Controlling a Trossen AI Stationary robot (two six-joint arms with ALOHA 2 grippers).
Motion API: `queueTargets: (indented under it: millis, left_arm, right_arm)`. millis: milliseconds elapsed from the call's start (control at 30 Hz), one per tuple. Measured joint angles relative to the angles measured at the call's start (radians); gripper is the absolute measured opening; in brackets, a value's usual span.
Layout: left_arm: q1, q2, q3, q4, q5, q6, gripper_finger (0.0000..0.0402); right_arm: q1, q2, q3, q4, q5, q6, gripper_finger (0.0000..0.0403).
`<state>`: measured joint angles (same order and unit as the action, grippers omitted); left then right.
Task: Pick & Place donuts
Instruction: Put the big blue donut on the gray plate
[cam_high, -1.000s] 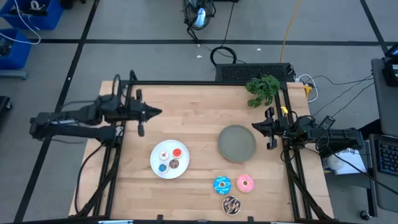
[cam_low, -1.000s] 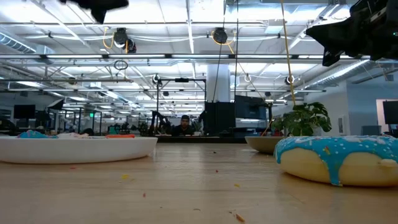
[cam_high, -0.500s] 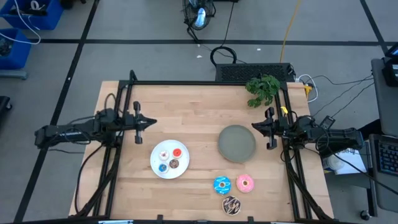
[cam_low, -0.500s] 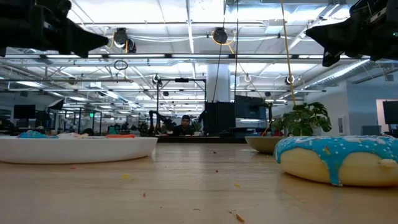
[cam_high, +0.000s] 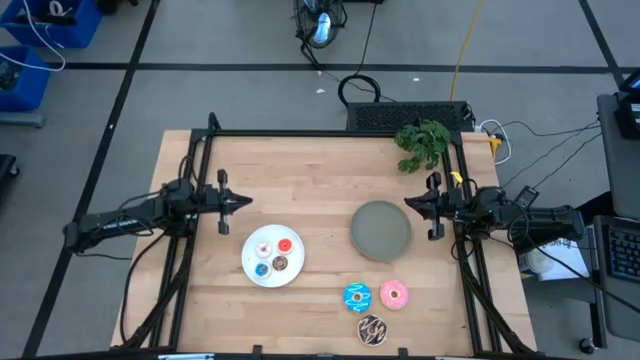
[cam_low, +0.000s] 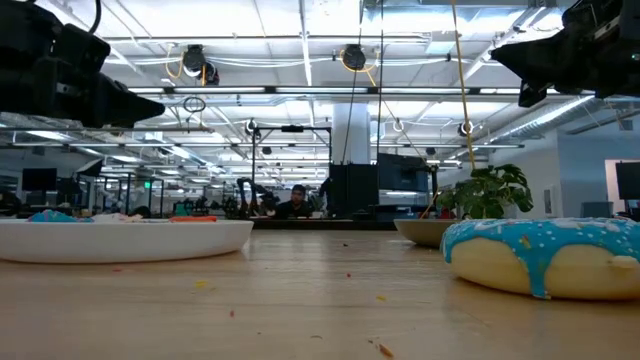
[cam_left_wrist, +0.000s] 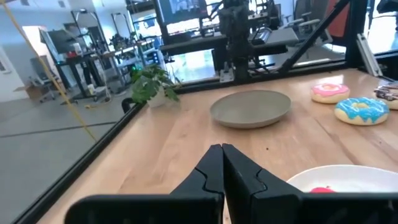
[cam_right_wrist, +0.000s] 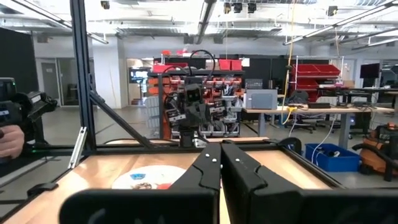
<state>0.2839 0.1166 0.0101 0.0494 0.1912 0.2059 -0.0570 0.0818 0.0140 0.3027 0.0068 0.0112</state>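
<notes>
A: Looking from the tips outward, how did the left end effector (cam_high: 237, 201) stand?

B: Its fingers were pressed together with nothing between them, hanging above the surface (cam_high: 300, 165) just beyond the white plate (cam_high: 251, 267). The right end effector (cam_high: 412, 203) was likewise closed and empty, waiting at the far edge of the gray plate (cam_high: 380, 230).

A: And the donuts?

B: Four tiny ones sat on the white plate: red (cam_high: 285, 245), white (cam_high: 264, 249), brown (cam_high: 280, 263) and blue (cam_high: 262, 269). The three larger ones lay on bare wood near the front edge: blue sprinkled (cam_high: 356, 296), pink (cam_high: 393, 294), and the chocolate one with white drizzle (cam_high: 372, 328) just in front of them.

A: How would the pick be done well?

B: I judged nothing was moved yet. The fingers would have to part before coming down, then drop straight over one ring and close across it. The tiny ones lay close together, so a steep approach from above seemed safest to avoid nudging a neighbour.

A: Any tight spots?

B: The plate rim was one. The dark frame rails (cam_high: 460, 240) ran along both sides, and a small plant (cam_high: 422, 142) stood at the far right corner. The middle of the surface between the plates was open, and the gray plate held nothing.
</notes>
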Motion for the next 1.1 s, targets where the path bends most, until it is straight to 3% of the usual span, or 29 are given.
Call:
queueTargets:
  millis: [200, 400, 600, 733, 933, 1100]
  left_arm:
    - [0.008, 0.001, 0.0, -0.004, -0.004, 0.003, 0.001]
    - [0.008, 0.001, 0.001, -0.023, -0.106, -0.016, 0.0021]
    - [0.008, 0.001, 0.001, -0.028, -0.141, -0.022, 0.0007]
    - [0.008, 0.001, 0.001, -0.025, -0.141, -0.024, 0.0003]
    - [0.008, 0.001, 0.0, -0.015, -0.149, 0.024, 0.0027]
    - [0.008, 0.001, 0.0, -0.009, -0.15, 0.029, 0.0035]
  right_arm:
    - [0.0, 0.0, 0.0, -0.003, 0.076, -0.007, 0.0]
    - [0.0, 0.02, 0.001, -0.008, 0.152, -0.007, 0.0]
    - [0.019, 0.126, 0.096, -0.103, 0.248, 0.0, 0.0]
    - [0.082, 0.285, 0.276, -0.198, 0.365, 0.007, 0.0]
    - [0.199, 0.608, 0.604, -0.539, 0.515, 0.055, 0.0]
    - [0.287, 0.846, 0.854, -0.807, 0.543, 0.224, 0.0]
